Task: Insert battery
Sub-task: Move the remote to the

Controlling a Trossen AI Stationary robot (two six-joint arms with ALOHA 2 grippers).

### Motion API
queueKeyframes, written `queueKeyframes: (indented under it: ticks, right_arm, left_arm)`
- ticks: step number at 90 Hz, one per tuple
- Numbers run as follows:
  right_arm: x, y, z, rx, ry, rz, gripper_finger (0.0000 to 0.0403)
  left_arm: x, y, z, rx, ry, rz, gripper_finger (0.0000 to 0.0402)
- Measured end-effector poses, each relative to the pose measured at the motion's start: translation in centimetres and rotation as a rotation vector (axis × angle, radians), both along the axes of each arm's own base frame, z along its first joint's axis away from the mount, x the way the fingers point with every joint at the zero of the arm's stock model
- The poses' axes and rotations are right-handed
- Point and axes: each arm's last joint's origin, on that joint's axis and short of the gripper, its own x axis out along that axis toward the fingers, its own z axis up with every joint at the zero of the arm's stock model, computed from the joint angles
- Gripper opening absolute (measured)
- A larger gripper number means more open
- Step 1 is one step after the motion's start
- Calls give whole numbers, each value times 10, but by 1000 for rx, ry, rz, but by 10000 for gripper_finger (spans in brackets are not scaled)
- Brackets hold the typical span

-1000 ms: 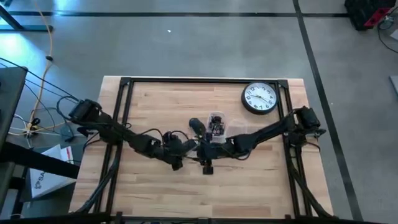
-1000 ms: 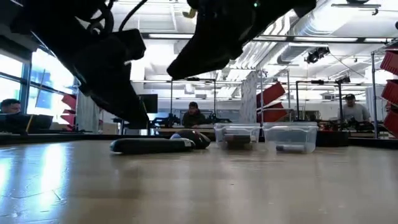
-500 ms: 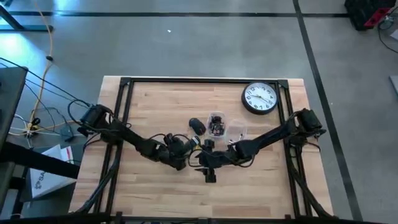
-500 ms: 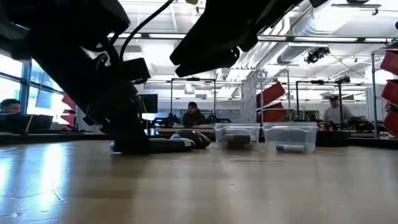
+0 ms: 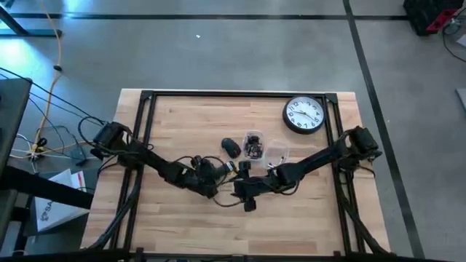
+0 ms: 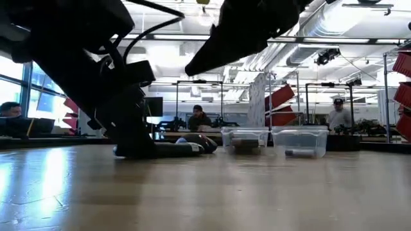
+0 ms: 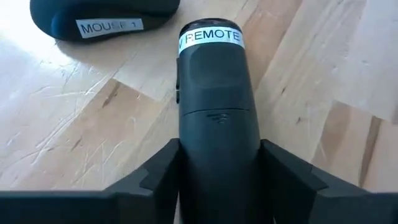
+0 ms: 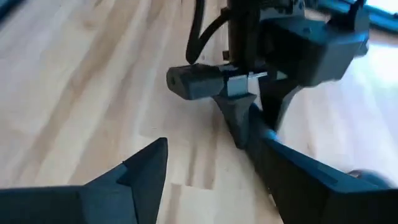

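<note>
Near the middle of the wooden table (image 5: 175, 225), the left gripper (image 7: 217, 168) pinches a black remote (image 7: 214, 106) lying flat just beside a black mouse (image 7: 102, 18), while the right gripper (image 8: 205, 168) hovers close by with its fingers spread and empty.

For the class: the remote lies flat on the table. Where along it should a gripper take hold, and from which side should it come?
Grip the remote across its long narrow body, near the unlabelled end, coming from above. Its straight sides suit two fingers, much as the left gripper straddles it now. The mouse lies close beyond the labelled end.
</note>
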Motion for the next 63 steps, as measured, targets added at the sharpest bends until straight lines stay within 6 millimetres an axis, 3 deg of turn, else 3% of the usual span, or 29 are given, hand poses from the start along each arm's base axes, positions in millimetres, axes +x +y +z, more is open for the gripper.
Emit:
queueKeyframes:
  ticks: [18,35,63]
  right_arm:
    - [-3,3,-1,-129,21,80,222]
    - [-9,20,1,-398,-9,123,222]
    - [-10,25,4,-486,-45,98,222]
  left_arm:
    - [-5,2,33,-102,-54,-72,161]
    - [-10,7,66,-249,-126,-131,161]
    - [-4,4,86,-384,-258,-264,161]
